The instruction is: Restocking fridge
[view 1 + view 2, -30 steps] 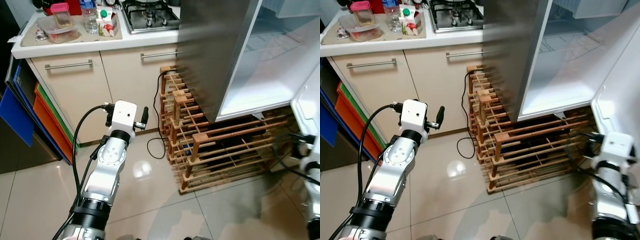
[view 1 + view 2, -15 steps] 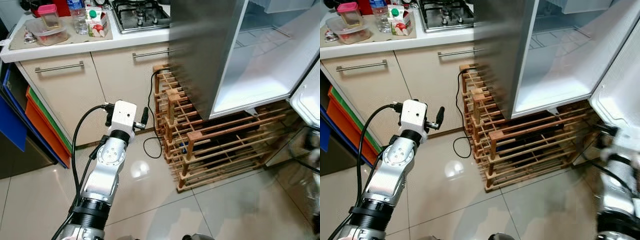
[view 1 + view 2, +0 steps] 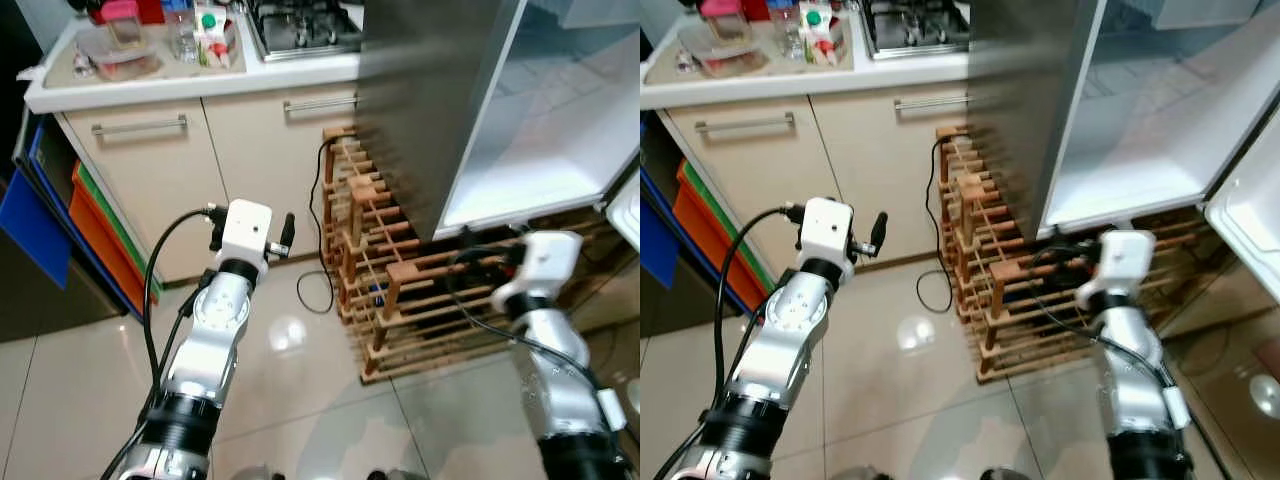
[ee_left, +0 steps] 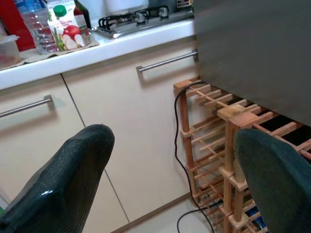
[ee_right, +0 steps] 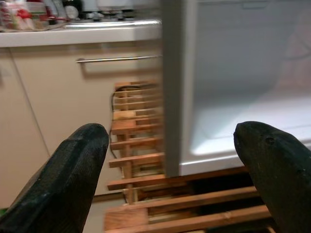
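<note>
My left gripper [image 4: 170,179] is raised in front of me, its two black fingers spread wide apart and holding nothing. Between them I see pale cabinet doors [image 4: 141,121] with metal bar handles, and a black cable hanging down beside a wooden rack [image 3: 420,290]. My right gripper [image 5: 180,174] is also lifted, fingers parted wide and empty, facing the corner of the open fridge [image 3: 540,130] just above the rack.

The fridge stands to my right with its grey side toward the cabinets; its white interior is lit, and the inner edge of its open door [image 3: 1250,210] shows at the far right. The wooden slatted rack sits on the floor directly under the fridge.

To my left, on the white countertop [image 3: 200,85], sit a juice carton [image 3: 212,32] with a green cap, a clear bottle just beside it, and a plastic container [image 3: 118,55] with a pink-lidded tub. A gas hob [image 3: 305,28] lies between them and the fridge. Blue, orange and green panels [image 3: 70,240] lean by the cabinet's left end. The floor is glossy beige tile [image 3: 300,400].
</note>
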{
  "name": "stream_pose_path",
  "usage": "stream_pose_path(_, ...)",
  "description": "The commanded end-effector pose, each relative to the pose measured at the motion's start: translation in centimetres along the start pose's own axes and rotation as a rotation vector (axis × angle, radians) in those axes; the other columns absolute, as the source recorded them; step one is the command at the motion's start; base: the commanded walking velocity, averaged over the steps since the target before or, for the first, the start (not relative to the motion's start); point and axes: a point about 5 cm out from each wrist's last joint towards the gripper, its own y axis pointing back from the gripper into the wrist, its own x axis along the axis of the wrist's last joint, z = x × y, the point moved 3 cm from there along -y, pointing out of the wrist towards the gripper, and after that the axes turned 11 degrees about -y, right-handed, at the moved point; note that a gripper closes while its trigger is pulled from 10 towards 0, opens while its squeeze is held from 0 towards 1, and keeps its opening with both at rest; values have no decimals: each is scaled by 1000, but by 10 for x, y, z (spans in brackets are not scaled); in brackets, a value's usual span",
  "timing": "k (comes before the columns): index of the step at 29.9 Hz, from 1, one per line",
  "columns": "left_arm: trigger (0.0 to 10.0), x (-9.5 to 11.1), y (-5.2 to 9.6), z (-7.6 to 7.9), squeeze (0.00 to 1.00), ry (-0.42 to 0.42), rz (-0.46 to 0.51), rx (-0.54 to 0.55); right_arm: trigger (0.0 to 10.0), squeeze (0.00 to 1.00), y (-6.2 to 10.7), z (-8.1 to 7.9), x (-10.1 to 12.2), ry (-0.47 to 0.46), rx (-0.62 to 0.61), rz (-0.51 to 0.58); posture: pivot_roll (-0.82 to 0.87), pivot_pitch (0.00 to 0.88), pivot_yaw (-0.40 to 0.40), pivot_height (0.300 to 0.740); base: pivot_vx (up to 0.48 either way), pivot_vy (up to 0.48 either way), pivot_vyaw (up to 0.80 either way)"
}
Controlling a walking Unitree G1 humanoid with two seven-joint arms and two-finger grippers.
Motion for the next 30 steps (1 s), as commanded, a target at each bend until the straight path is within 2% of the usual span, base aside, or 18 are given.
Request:
stream_pose_path(1, 10000, 2, -3, -2, 0, -5, 4, 6, 10000, 0, -3, 8, 11, 17, -30, 32, -28, 21, 7, 740, 0, 0, 0)
stream_pose_path(3, 10000, 2, -4, -3, 0, -5, 6, 8, 10000, 0, -4, 23, 15, 24, -93, 41, -29, 23, 7, 740, 0, 0, 0)
stream_pose_path(6, 10000, 2, -5, -3, 0, -4, 8, 10, 10000, 0, -3, 32, 16, 20, -143, 36, -31, 23, 4, 740, 0, 0, 0)
stream_pose_path(8, 10000, 2, -5, -3, 0, -4, 8, 13, 10000, 0, 0, 55, 18, 45, -280, 35, -32, 25, 4, 740, 0, 0, 0)
stream_pose_path(9, 10000, 2, -5, -3, 0, -4, 8, 13, 10000, 0, 0, 55, 18, 45, -280, 35, -32, 25, 4, 740, 0, 0, 0)
stream_pose_path(10, 10000, 2, -6, -4, 0, -3, 7, 14, 10000, 0, 3, 65, 19, 54, -339, 34, -32, 25, 4, 740, 0, 0, 0)
stream_pose_path(11, 10000, 2, -6, -4, 0, -3, 7, 16, 10000, 0, 10, 88, 20, 45, -466, 31, -33, 25, 3, 740, 0, 0, 0)
stream_pose_path(12, 10000, 2, -6, -4, 0, -3, 7, 16, 10000, 0, 10, 88, 20, 45, -466, 31, -33, 25, 3, 740, 0, 0, 0)
stream_pose_path(13, 10000, 2, -6, -4, 0, 1, 8, 17, 10000, 0, 17, 104, 20, 46, -549, 28, -34, 27, 3, 740, 0, 0, 0)
stream_pose_path(14, 10000, 2, -6, -4, 0, 6, 9, 15, 10000, 0, 19, 107, 19, 46, -561, 24, -36, 29, 4, 740, 0, 0, 0)
stream_pose_path(18, 10000, 3, -7, -3, 0, 26, 19, 6, 10000, 0, 21, 108, 19, 62, -563, 22, -39, 32, 4, 740, 0, 0, 0)
stream_pose_path(21, 10000, 7, -8, -5, 0, 39, 33, 14, 10000, 0, 20, 100, 16, 72, -538, 21, -41, 35, 5, 740, 0, 0, 0)
stream_pose_path(30, 10000, 5, -7, -5, 0, 53, 20, 35, 10000, 0, 16, 89, 12, 80, -500, 18, -39, 38, 3, 740, 0, -454, 0)
